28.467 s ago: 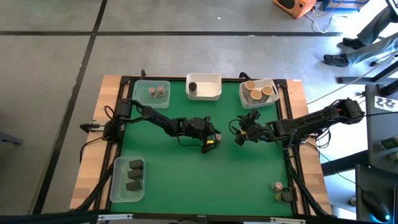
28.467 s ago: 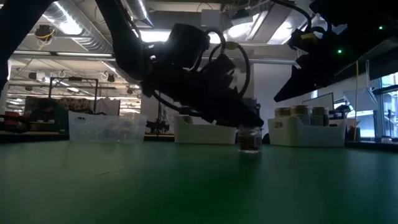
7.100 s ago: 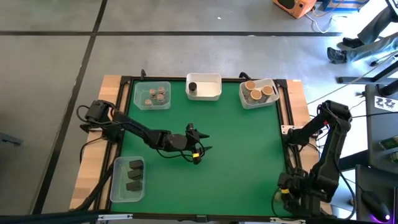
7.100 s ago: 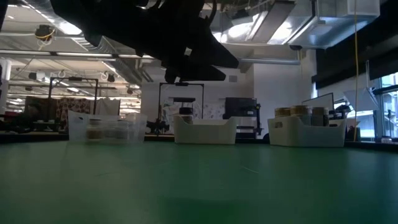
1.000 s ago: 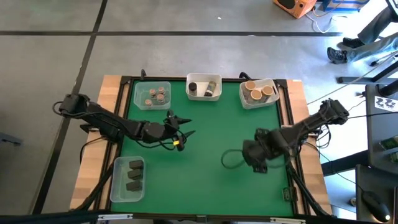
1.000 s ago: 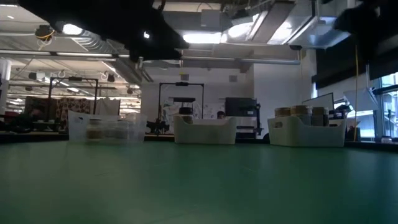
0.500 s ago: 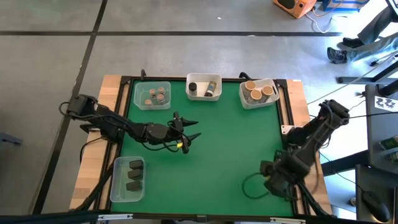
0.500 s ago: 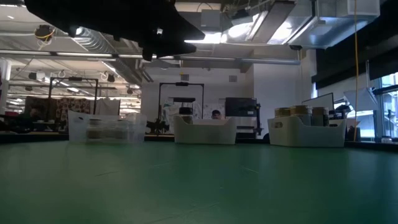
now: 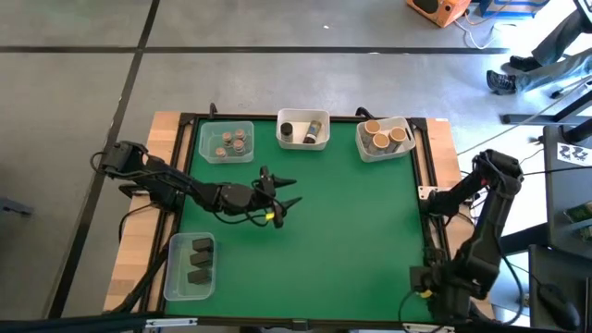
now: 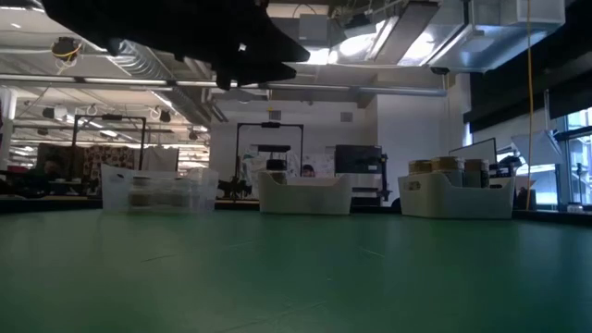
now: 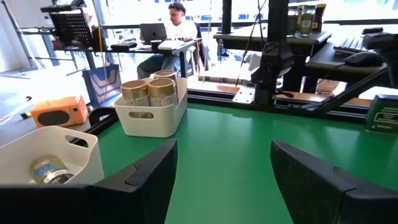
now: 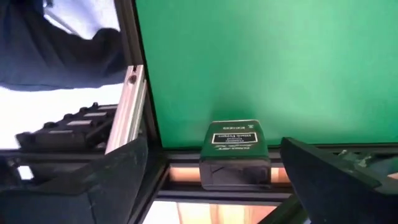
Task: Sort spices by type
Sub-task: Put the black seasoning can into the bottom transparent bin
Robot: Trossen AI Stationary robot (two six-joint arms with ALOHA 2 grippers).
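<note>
The spices are nearly all sitting in tubs along the edges of the green tabletop (image 9: 342,231), and I am seeing only a green tin of black pepper loose at the near right corner of the mat. The jars with grey-brown lids (image 9: 233,142) are lying in the clear tub (image 9: 205,148) at the far left corner. The dark cylinders (image 9: 287,130) are in the white tub (image 9: 303,145) at the middle of the far edge, the jars with tan lids (image 9: 384,135) in the tub (image 9: 363,144) at the far right corner, and the dark blocky ones (image 9: 196,260) in the tub (image 9: 176,277) at the near left corner.

The left gripper (image 9: 280,205) is hanging over the left half of the tabletop, its fingers spread apart and holding nothing. The right gripper (image 9: 435,289) is folding down by the near right corner, fingers apart and also empty, looking at the green pepper tin at the mat's near edge.

I judge the sorting almost finished. If any container is needing a correction, the left gripper is much nearer: the far-edge tubs are lying ahead of it, toward the far edge.
</note>
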